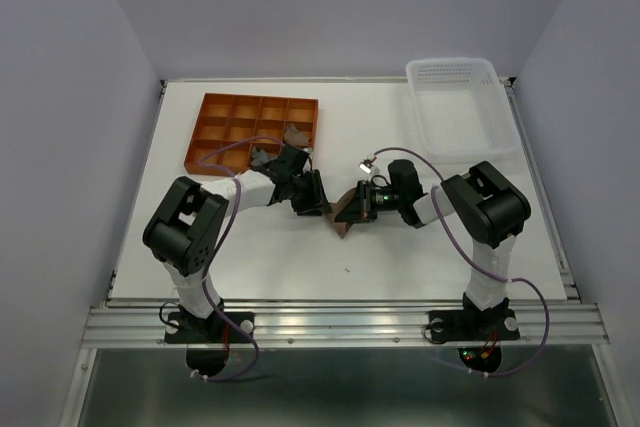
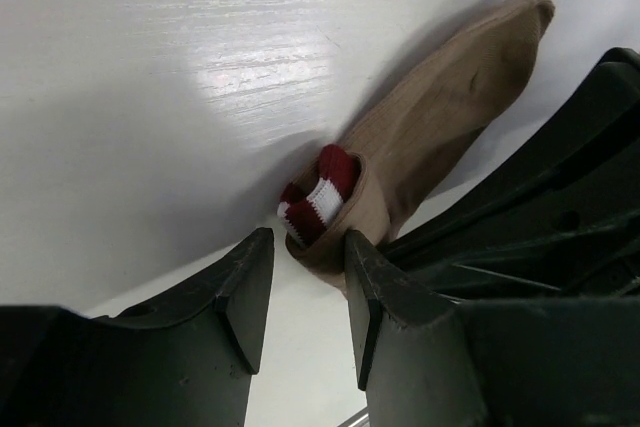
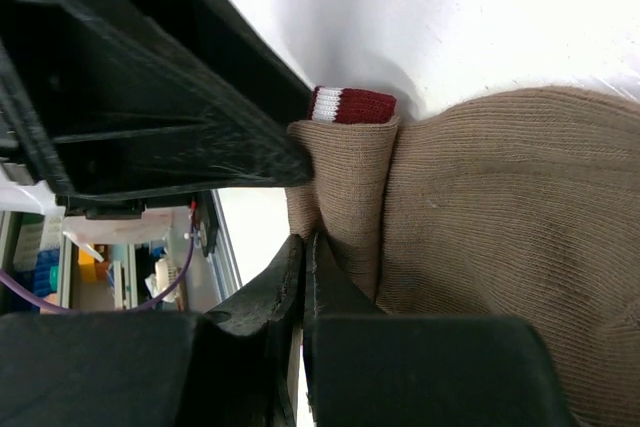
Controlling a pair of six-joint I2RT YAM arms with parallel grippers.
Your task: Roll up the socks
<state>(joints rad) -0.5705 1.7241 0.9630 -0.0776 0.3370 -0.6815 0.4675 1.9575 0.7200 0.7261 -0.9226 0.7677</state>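
Observation:
A tan-brown sock (image 1: 347, 215) lies on the white table between my two grippers. In the left wrist view the sock (image 2: 440, 117) is folded over a red-white striped part (image 2: 318, 197). My left gripper (image 2: 307, 242) is open, and the folded end sits just beyond its fingertips, touching the right finger (image 2: 375, 277). My right gripper (image 3: 305, 242) is shut on the folded edge of the sock (image 3: 500, 217). The striped part (image 3: 352, 105) peeks out above the fold. In the top view the left gripper (image 1: 312, 197) and the right gripper (image 1: 355, 207) nearly meet.
An orange compartment tray (image 1: 225, 117) stands at the back left, with bundled socks (image 1: 297, 134) in its right cells and one (image 1: 262, 157) at its front edge. A white plastic basket (image 1: 460, 107) stands at the back right.

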